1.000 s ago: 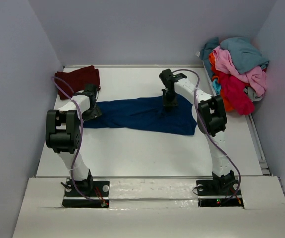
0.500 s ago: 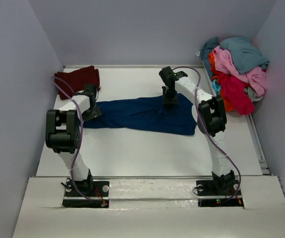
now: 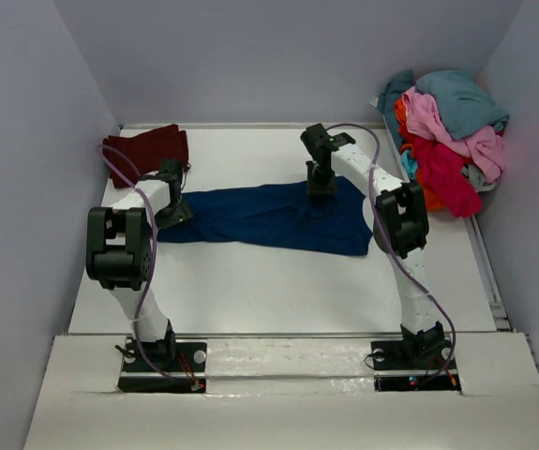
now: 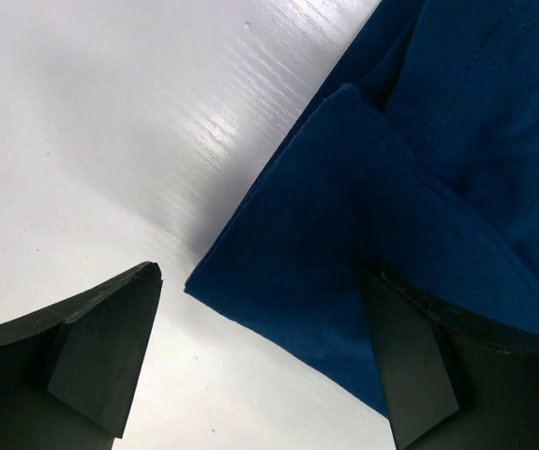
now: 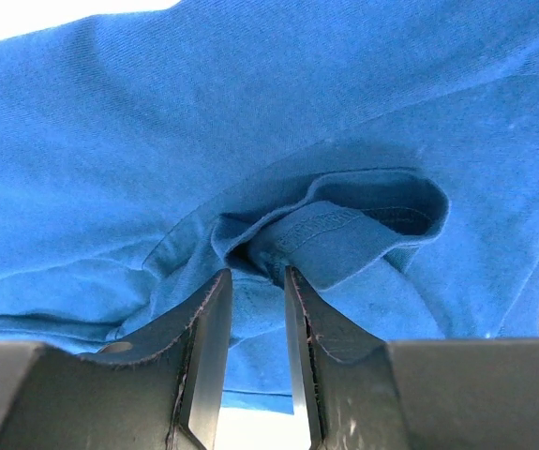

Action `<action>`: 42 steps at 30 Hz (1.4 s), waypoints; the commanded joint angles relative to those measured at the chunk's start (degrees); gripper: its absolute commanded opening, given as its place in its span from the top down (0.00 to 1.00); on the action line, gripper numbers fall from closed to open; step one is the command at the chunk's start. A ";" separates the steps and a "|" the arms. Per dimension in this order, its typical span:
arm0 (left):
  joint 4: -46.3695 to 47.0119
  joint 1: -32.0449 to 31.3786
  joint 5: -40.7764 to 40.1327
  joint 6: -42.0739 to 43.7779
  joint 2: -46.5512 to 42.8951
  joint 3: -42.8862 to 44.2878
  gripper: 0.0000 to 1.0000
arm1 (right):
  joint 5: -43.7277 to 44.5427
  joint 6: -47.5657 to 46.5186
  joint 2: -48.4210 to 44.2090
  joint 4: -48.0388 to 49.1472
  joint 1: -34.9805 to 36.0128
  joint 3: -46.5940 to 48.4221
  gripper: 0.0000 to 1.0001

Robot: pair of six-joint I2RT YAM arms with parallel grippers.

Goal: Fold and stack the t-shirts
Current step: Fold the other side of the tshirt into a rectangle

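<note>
Navy shirt (image 3: 269, 217) lay spread across mid table (image 3: 250, 291), long axis L–R, edges doubled over. L gripper (image 4: 260, 319) sat low at shirt's L end, jaws fully wide, straddling cloth corner w/ nothing gripped; one finger (image 4: 410, 366) over cloth, other over bare table. R gripper (image 5: 255, 309) at shirt's far edge, R of centre, pointing down; jaws only a narrow slit apart, nothing seen between them, bunched fold of cloth just past tips. Maroon shirt (image 3: 147, 145) lay folded at far L corner, apart from navy. Mixed pile (image 3: 447, 122) (teal, pink, red, orange) was heaped at far R corner
</note>
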 commanded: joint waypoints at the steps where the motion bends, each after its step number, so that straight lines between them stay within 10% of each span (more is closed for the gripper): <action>1: -0.77 0.06 -1.98 0.43 -2.34 -1.12 0.01 | -1.03 -0.03 -0.93 -0.20 -0.23 -0.17 0.65; 42: -0.33 0.06 -1.89 0.43 -1.46 -1.39 0.01 | 0.81 -0.73 -0.50 -0.02 -0.23 -1.76 0.70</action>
